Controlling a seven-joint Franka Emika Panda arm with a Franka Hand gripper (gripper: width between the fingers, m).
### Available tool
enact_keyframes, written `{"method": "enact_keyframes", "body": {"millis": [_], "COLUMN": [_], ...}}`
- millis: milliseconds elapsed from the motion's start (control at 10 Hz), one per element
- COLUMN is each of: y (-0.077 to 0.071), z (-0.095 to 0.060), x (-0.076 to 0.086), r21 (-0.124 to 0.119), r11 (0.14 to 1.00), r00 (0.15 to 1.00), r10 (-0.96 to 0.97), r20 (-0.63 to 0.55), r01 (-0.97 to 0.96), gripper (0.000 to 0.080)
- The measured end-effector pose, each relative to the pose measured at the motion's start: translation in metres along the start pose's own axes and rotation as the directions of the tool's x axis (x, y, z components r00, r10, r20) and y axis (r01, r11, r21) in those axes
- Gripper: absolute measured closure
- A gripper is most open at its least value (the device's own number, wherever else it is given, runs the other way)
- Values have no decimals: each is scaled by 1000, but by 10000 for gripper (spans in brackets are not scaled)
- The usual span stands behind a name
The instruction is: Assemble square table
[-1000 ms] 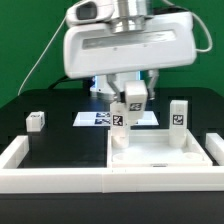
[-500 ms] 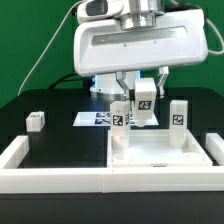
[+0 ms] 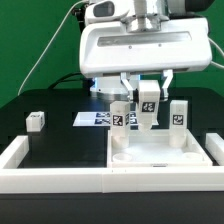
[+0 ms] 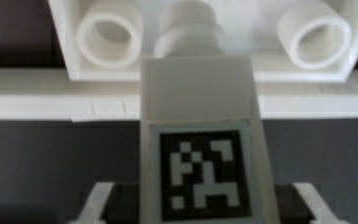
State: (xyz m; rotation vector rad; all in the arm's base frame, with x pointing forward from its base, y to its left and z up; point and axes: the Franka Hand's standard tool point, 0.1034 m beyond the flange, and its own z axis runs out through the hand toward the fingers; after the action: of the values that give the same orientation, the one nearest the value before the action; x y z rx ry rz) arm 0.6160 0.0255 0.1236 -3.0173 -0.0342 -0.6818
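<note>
The white square slab (image 3: 160, 156) lies flat inside the border wall. Two tagged white legs stand upright at its far corners, one (image 3: 120, 113) toward the exterior view's left and one (image 3: 179, 113) toward its right. My gripper (image 3: 148, 100) is shut on a third tagged leg (image 3: 148, 104) and holds it upright in the air between those two, above the slab's far edge. In the wrist view this leg (image 4: 197, 120) fills the middle, between my fingers (image 4: 101, 205), with the slab's round holes (image 4: 108, 36) beyond it. A fourth leg (image 3: 37, 121) lies loose at the exterior view's left.
The low white border wall (image 3: 55, 180) runs along the front and both sides. The marker board (image 3: 96, 118) lies flat behind the slab. The table top is black, with a green backdrop behind it.
My gripper has carried the held leg toward the exterior view's right, away from the left standing leg. The other legs and the slab have not moved.
</note>
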Motion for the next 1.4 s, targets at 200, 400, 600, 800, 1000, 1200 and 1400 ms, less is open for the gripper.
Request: {"method": "enact_keyframes", "body": {"millis": [200,400,600,800,1000,1200,1400], "y": [-15,-34,-32,-32,-36,-46,-44], "z": [10,22,22,22,24,27,26], "x": [6,8,7,7,2,5,10], "r21": [10,18,17,17,16,18,-5], "r11": [1000,999,999,999,999,999,1000], "r00": [1000,997,997,997,996,993,979], "r10": [16,36,39,38,35,33,27], "r20": [-26,-70,-67,-66,-78,-117,-200], "r01": [-16,-34,-37,-37,-34,-31,-29], "gripper": [509,509,509,509,509,509,509]}}
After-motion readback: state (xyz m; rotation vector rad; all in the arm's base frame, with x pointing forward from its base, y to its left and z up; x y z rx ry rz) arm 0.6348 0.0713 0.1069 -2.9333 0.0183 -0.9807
